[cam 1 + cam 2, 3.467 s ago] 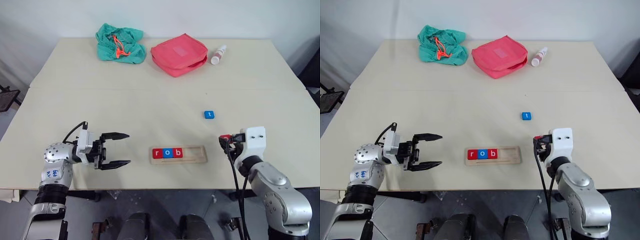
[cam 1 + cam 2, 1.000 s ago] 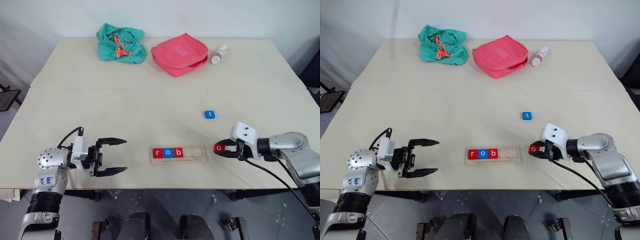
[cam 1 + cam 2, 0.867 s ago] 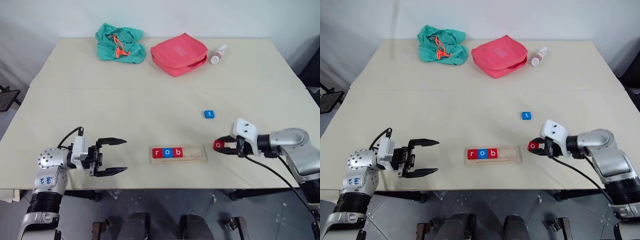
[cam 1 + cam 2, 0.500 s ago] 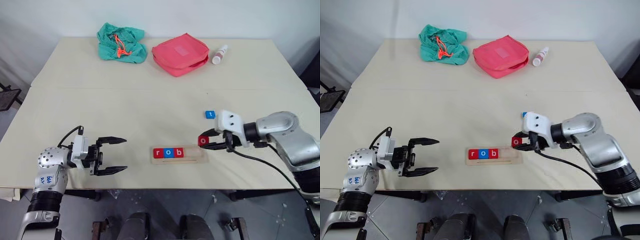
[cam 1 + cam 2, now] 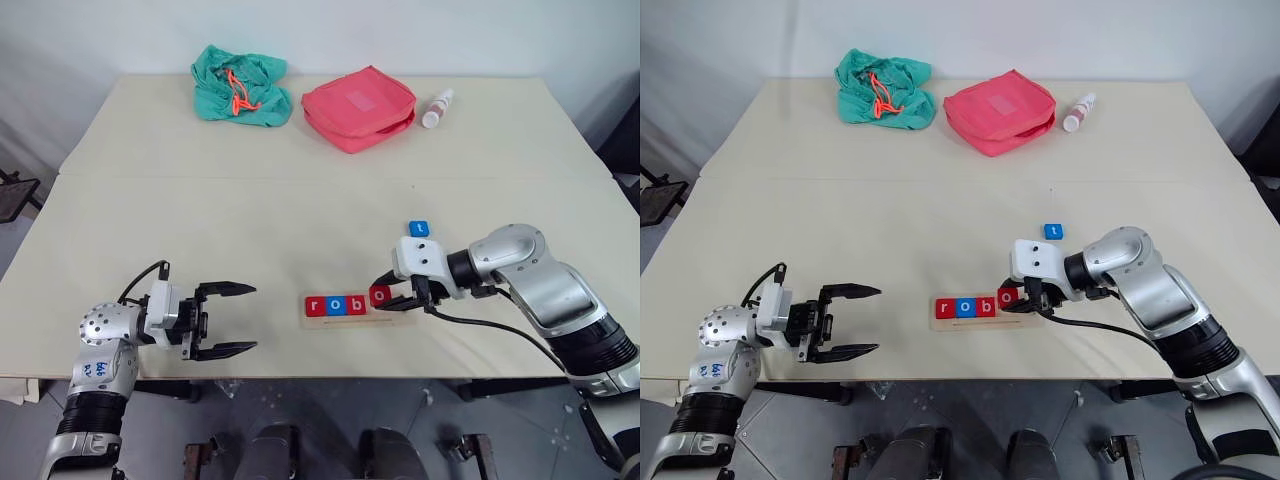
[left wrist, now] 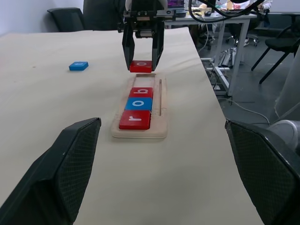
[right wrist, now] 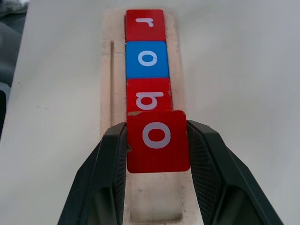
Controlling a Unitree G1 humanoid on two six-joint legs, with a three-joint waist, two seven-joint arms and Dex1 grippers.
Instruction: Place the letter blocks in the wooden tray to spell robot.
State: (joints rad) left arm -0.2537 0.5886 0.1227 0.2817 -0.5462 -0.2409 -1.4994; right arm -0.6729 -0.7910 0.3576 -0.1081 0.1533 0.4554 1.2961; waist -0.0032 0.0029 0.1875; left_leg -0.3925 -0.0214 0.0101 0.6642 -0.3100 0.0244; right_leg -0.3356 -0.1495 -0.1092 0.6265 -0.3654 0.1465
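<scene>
You get bright, even light over the table [image 5: 300, 200] — shadows stay soft. Left wrist view's near fingers [image 6: 70, 173] blur.

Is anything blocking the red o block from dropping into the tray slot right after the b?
Nothing visible: the right gripper holds the red o block just above the wooden tray, whose recess past the red b block is bare.
</scene>
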